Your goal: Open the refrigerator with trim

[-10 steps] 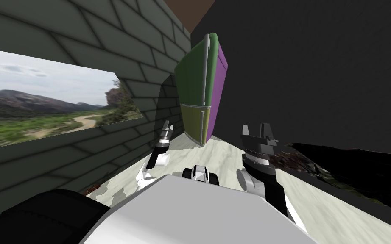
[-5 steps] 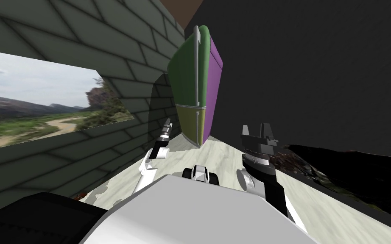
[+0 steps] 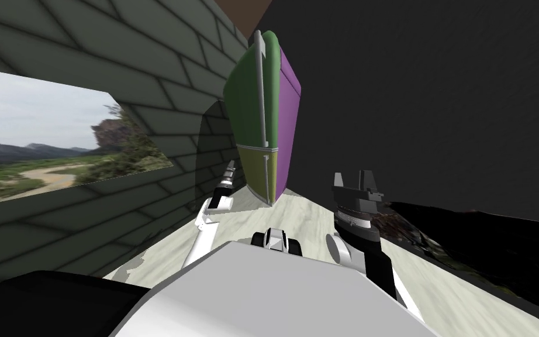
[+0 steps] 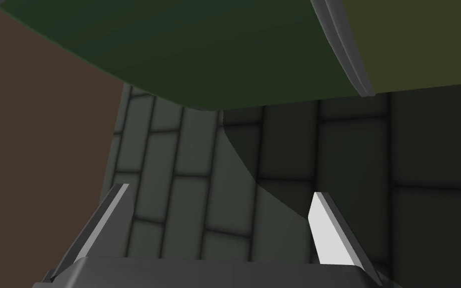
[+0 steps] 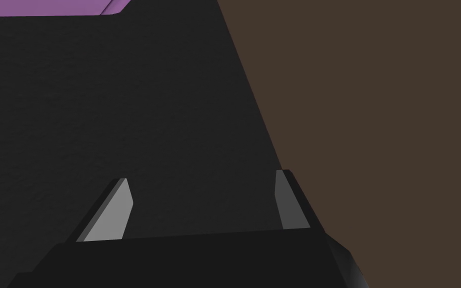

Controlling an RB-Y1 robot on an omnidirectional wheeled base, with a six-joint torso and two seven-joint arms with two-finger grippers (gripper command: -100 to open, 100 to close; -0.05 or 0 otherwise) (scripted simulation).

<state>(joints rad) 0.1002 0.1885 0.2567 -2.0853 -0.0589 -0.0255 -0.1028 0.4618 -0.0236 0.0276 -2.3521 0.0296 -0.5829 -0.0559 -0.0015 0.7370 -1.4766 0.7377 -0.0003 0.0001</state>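
Doors of your green-and-olive, purple-sided refrigerator (image 3: 242, 99) sit closed, its grey bar handle (image 3: 261, 88) untouched; your left gripper (image 4: 219, 190) and right gripper (image 5: 202, 175) hang spread, empty.

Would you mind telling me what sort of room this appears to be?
Probably a kitchen corner: a tall green-and-purple refrigerator stands by a grey brick wall with a window onto hills.
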